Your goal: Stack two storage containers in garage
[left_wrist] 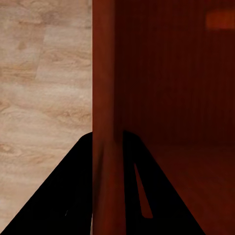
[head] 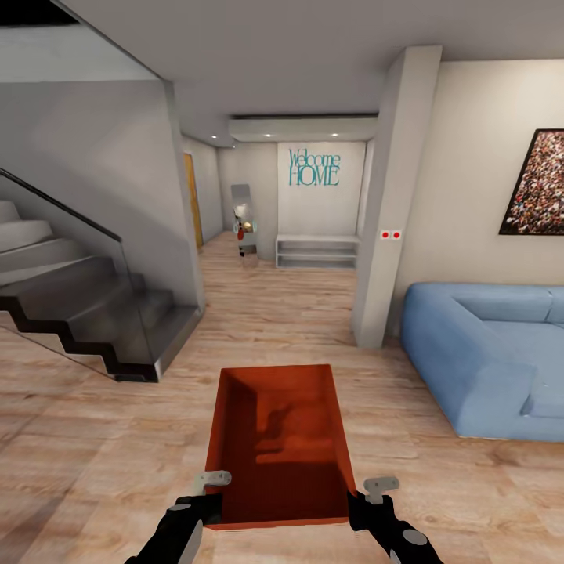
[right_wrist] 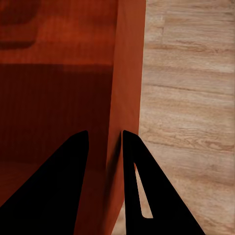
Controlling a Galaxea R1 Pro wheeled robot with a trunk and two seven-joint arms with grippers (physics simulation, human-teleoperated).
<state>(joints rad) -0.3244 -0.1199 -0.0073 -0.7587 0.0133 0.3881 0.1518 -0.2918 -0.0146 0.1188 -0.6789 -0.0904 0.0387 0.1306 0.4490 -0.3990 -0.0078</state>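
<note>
I carry one orange-red storage container (head: 278, 439) in front of me, held level above the light wood plank floor of the living room. My left gripper (head: 213, 489) is shut on its left wall near the near corner, and my right gripper (head: 368, 493) is shut on its right wall. In the left wrist view the thin container wall (left_wrist: 104, 98) runs between the two black fingers (left_wrist: 63, 196) of the left gripper (left_wrist: 105, 142). The right wrist view shows the other wall (right_wrist: 128, 88) pinched the same way by the right gripper (right_wrist: 105, 139). The container is empty inside.
A blue corner sofa (head: 486, 352) stands to the right. A white pillar (head: 388, 204) rises beside it. Dark stairs (head: 86, 313) with a glass rail fill the left. A hallway ahead leads to a low white shelf (head: 317, 252) under a "Welcome HOME" sign.
</note>
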